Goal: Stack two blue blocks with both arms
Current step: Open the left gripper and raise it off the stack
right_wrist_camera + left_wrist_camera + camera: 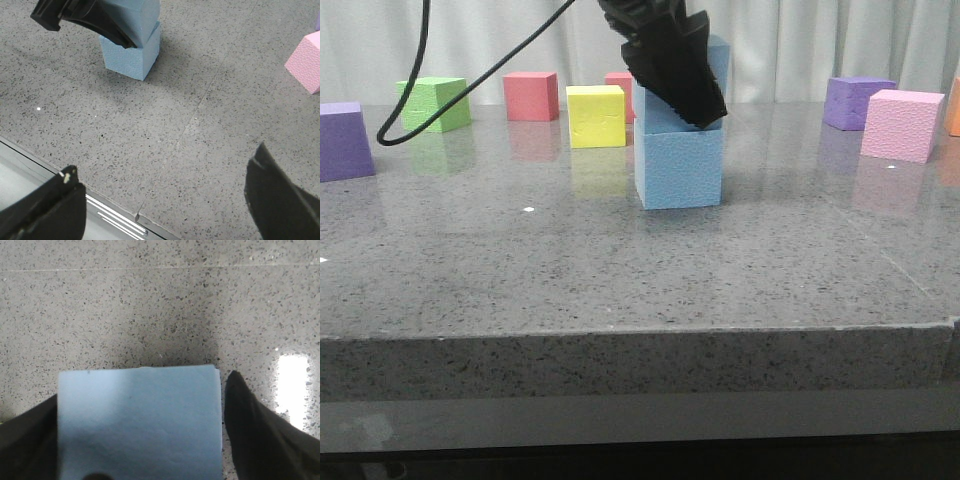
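Square the top block (716,62), gripped in the left claw (682,85) and sitting on the bottom block (679,167) right of the yellow cube (595,115), before parting fingers slowly; leave right claw (165,197) wide, well clear.

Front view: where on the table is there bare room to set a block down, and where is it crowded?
The widest bare patch is the table's near half, between the front edge and the blue stack. A smaller gap lies between the stack and the pink cube. The far-left row is crowded: green cube, red cube, yellow cube. The left gripper occupies the stack.
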Robot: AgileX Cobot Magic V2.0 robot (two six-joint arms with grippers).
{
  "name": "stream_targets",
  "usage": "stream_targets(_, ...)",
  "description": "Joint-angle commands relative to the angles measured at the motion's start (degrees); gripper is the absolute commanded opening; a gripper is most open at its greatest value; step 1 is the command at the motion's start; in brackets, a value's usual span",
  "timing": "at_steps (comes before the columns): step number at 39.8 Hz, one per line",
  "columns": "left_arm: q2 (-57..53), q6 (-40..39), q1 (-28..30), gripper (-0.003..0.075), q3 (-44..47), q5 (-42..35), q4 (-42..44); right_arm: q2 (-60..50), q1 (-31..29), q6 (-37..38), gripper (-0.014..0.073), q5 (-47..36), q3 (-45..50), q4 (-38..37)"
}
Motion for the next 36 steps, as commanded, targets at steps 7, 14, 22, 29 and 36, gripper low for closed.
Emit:
stream_targets(7, -8.8, -2.8, -0.3, 0.0555, -1.9, -2.7, -1.8, -0.2, -0.4, -0.5, 0.0647, -3.5, -1.4, 0.2)
stream_targets(14, -12.4, -10.3, -0.3, 0.0555, -1.9, -0.8, -1.5, -0.2, -0.4, -0.5, 0.0647, -3.5, -1.4, 0.2)
stream_targets(22, -17.0, -31.5, -0.3, 0.0552, -1.9, -0.1, -0.1, -0.2, -0.4, -0.5, 0.0647, -3.5, -1.4, 0.2)
stream_targets(29, -22.0, -39.9, -0.3, 0.0545, 1.0, 0.3, -0.1, -0.2, -0.4, -0.5, 0.0647, -3.5, -1.4, 0.2)
stream_targets(36, -29.5, -42.1, -0.3, 0.0545, 11.6, -1.4, 0.7, -0.2, -0.4, -0.5, 0.0647, -3.5, -1.4, 0.2)
